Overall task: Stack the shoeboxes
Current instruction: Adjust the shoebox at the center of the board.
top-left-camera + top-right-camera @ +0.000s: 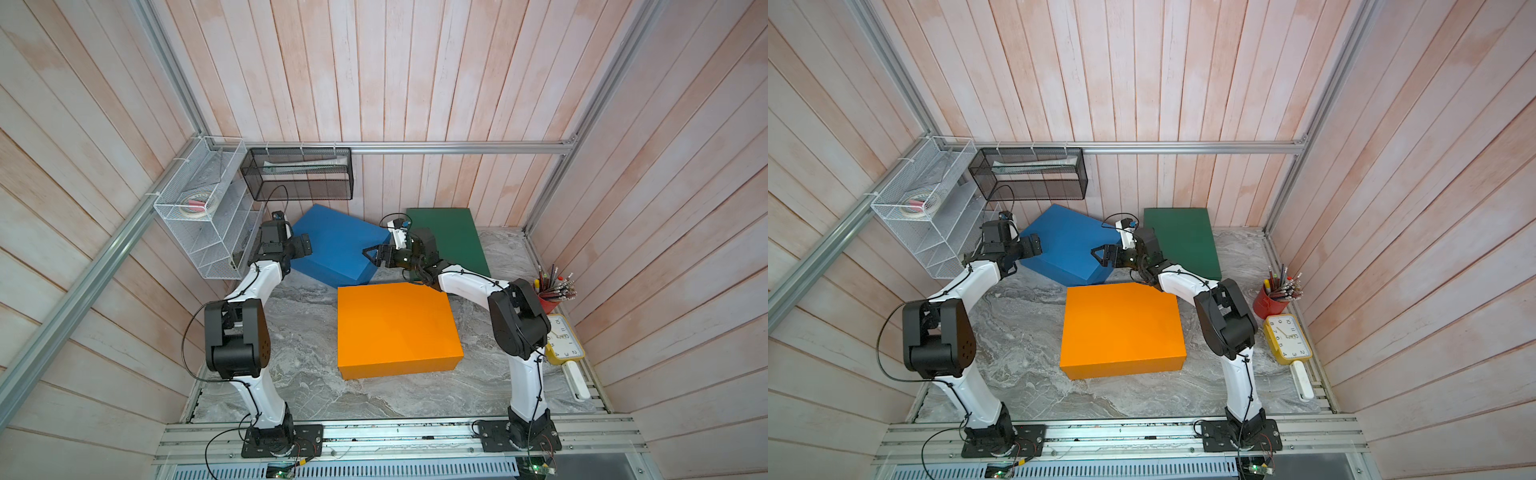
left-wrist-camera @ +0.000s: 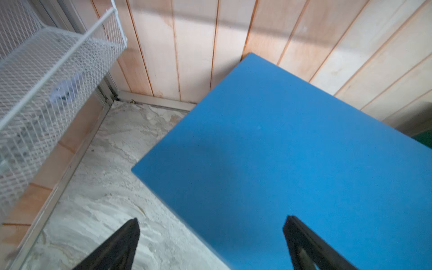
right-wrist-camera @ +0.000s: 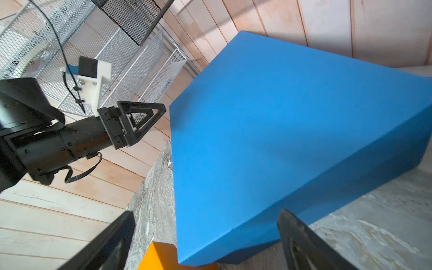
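The only writing I can read stands on the yellow clock [image 1: 1288,337] lying flat at the right edge of the counter [image 1: 1025,340]. Black hour numerals ring its white face; 10, 11, 12, 1, 2, 3 and 4 are legible, the others too small.

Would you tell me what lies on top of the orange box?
Nothing rests on the orange box; its lid looks bare. The right arm covers its far corner, so that spot cannot be checked.

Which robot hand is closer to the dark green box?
Right. The right hand hovers between the blue box and green box; the left hand is at the left end of the blue box.
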Tool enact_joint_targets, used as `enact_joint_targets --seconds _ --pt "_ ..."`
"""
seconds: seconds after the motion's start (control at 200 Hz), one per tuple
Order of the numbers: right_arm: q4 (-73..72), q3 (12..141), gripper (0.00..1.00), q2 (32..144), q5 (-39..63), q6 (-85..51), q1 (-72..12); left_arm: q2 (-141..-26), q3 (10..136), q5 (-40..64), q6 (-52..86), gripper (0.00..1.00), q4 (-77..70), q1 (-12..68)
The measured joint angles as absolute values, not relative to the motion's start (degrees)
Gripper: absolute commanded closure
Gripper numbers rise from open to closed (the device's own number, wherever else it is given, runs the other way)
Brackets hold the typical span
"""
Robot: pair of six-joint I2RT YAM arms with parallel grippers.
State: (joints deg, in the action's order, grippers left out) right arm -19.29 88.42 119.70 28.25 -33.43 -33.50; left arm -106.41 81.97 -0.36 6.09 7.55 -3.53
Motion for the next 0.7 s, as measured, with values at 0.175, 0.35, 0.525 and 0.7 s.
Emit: enact_joint_targets --seconds 0.175,0.35,0.525,0.7 --pt "-19.25 91.09 0.02 121.49 28.45 -33.67 -33.50 -111.15 91.00 -0.75 5.67 0.00 9.04 -4.19" --pt "-18.15 92.66 0.02 123.57 28.60 -34.30 -33.50 -114.43 96.14 -1.43 5.58 0.00 10.98 -4.49" --pt "-16.14 94.61 0.02 124.73 28.42 -34.26 -33.52 -118.98 100.73 -1.93 5.74 0.00 13.47 -4.86" --pt "-14.83 95.33 0.02 124.77 28.29 -33.80 -33.52 -122.72 104.75 -2.00 5.78 0.00 16.23 -5.30"
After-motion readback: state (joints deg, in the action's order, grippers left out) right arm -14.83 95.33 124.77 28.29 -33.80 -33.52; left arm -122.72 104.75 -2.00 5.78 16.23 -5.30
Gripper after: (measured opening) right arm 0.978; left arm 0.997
